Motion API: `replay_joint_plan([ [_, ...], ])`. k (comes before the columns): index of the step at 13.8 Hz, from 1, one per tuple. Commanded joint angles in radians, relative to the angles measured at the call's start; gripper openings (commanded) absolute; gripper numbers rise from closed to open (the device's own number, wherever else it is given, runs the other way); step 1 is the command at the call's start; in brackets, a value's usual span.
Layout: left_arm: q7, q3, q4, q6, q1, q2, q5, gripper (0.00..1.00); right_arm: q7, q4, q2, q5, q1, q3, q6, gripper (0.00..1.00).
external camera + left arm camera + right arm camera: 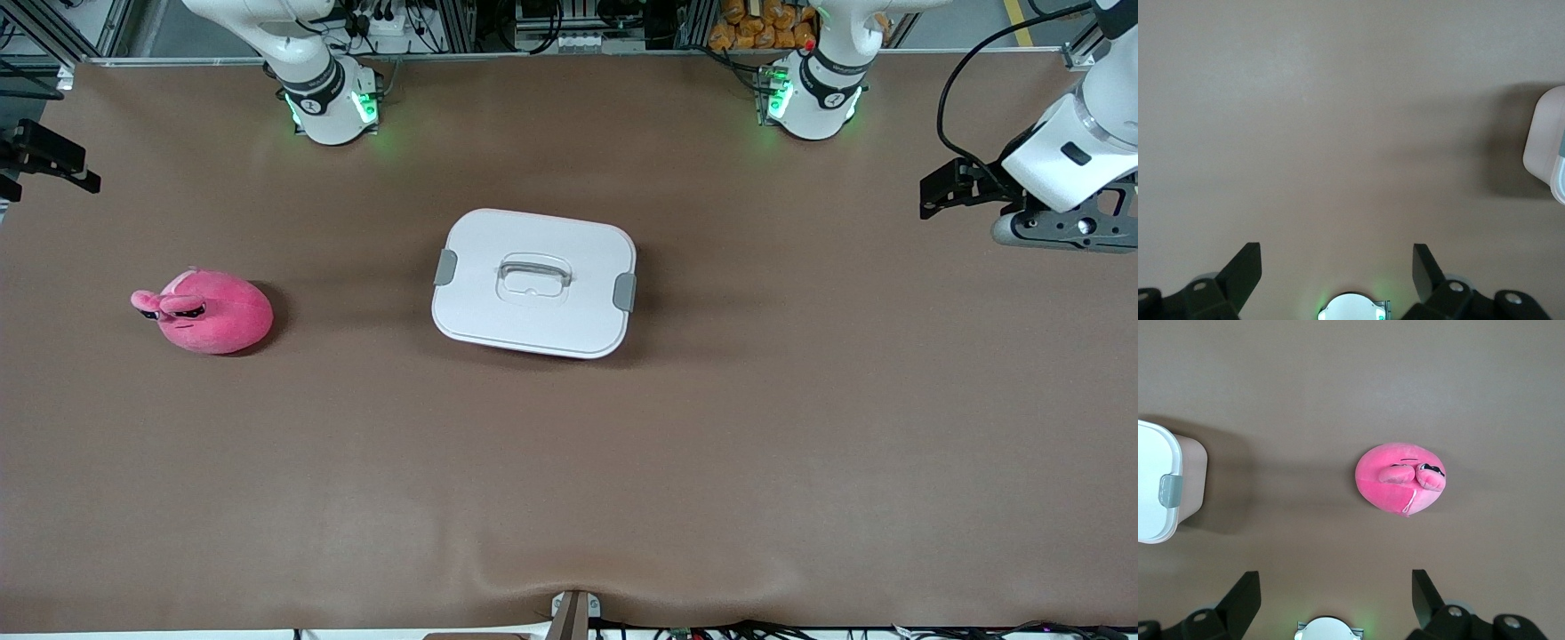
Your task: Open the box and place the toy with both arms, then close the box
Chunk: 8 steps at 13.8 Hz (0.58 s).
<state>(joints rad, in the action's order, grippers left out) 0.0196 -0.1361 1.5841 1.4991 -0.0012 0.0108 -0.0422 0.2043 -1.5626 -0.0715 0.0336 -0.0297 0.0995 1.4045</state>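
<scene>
The box [533, 283] stands shut in the middle of the table, with a white lid, a clear handle [532, 274] and grey side clips. Its pink wall shows in the right wrist view [1191, 477], and one corner of the box [1546, 143] shows in the left wrist view. The pink plush toy [212, 311] [1399, 480] lies toward the right arm's end of the table. My left gripper [932, 197] [1336, 267] hangs open over bare table at the left arm's end. My right gripper [76, 169] [1336, 590] hangs open over the right arm's end. Neither holds anything.
The brown mat [569, 480] covers the whole table. Both arm bases [331, 105] [813, 98] stand with green lights along the edge farthest from the front camera. A small mount [573, 613] sits at the edge nearest that camera.
</scene>
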Motion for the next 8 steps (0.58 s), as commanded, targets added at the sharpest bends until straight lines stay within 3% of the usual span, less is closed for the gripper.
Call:
replay_joint_plan([
  [1,-0.02,-0.005,0.014,0.006,0.001,0.014,-0.015,1.0,-0.013,0.027,0.015,0.005,-0.018,-0.011,-0.012,1.0],
  [8,-0.015,-0.017,0.004,0.01,-0.005,0.006,-0.018,1.0,-0.013,0.026,0.013,0.003,-0.013,-0.009,-0.01,1.0],
])
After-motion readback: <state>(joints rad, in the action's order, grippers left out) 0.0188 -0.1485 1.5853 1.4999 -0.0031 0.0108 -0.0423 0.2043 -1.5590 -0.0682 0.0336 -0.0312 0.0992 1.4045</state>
